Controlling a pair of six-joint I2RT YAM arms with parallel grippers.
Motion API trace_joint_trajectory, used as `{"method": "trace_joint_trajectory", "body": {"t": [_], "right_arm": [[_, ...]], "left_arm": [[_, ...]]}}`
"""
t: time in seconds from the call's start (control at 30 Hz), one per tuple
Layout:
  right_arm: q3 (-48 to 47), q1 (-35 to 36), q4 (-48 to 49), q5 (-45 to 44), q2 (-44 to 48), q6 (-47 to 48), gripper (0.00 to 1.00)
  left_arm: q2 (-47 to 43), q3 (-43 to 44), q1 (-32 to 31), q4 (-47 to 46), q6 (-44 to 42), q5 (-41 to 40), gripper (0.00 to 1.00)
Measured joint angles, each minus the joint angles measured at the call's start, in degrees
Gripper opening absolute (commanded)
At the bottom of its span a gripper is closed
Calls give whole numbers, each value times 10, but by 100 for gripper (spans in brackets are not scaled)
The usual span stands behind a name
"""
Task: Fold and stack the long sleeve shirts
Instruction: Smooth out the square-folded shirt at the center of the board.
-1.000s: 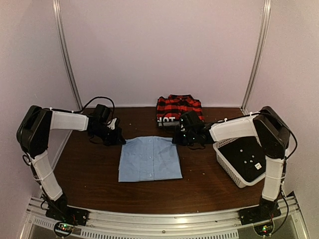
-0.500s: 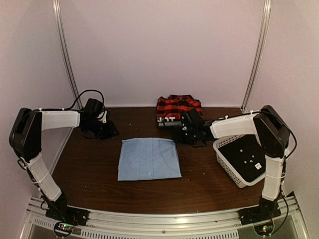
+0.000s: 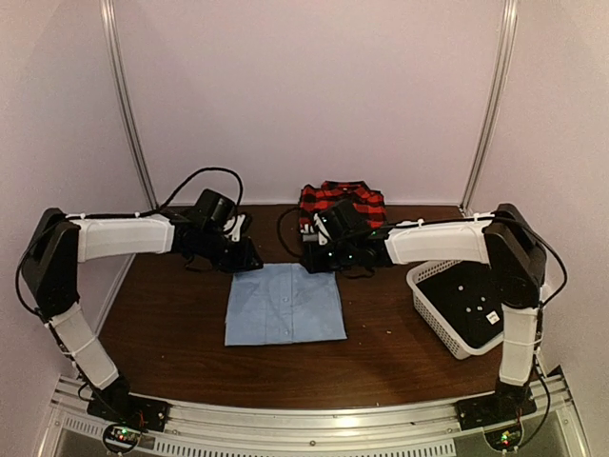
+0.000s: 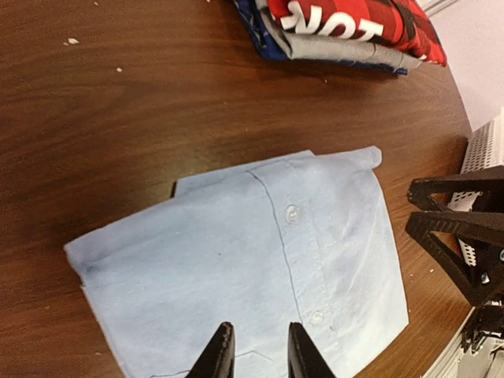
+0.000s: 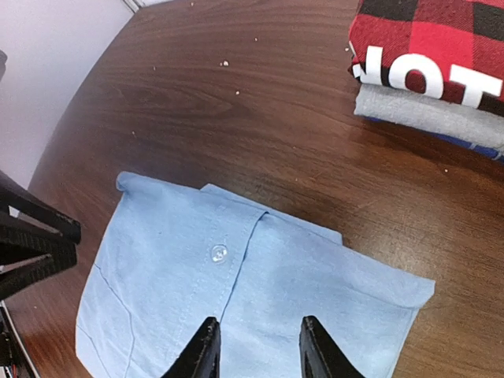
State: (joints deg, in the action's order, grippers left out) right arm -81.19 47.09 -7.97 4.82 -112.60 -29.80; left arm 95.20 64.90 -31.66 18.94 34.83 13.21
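Lying under left end effector (image 4: 258, 331), right end effector (image 5: 258, 323), folded blue shirt (image 3: 285, 305)

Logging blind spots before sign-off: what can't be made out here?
- Top view: light blue shirt's far corners, under the arms.
- Wrist views: part of that shirt, cut by the bottom edge.
- Garments under the plaid shirt: only folded edges show.
- Top view: basket interior, too dark.

bare dark brown wooden table (image 3: 162, 328) left and front of folded light blue shirt (image 3: 285, 307). white plastic mesh basket (image 3: 430, 321) blocks right, red-and-black plaid shirt stack (image 3: 341, 202) blocks rear.
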Motion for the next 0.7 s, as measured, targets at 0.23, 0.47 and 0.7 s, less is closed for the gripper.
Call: {"method": "trace_joint_trajectory", "body": {"t": [0.23,0.47,0.7], "right_arm": [[-67,-7,-35,2,-83,27,35],[-120,-25,-61,2,-139,31,36],[-146,-61,-78,9,-170,31,36]], "left_arm": [[110,51,-11,-3,4,7,22],[189,119,-5,-4,-3,-14,19],[212,121,22,0,-7,-38,18]]}}
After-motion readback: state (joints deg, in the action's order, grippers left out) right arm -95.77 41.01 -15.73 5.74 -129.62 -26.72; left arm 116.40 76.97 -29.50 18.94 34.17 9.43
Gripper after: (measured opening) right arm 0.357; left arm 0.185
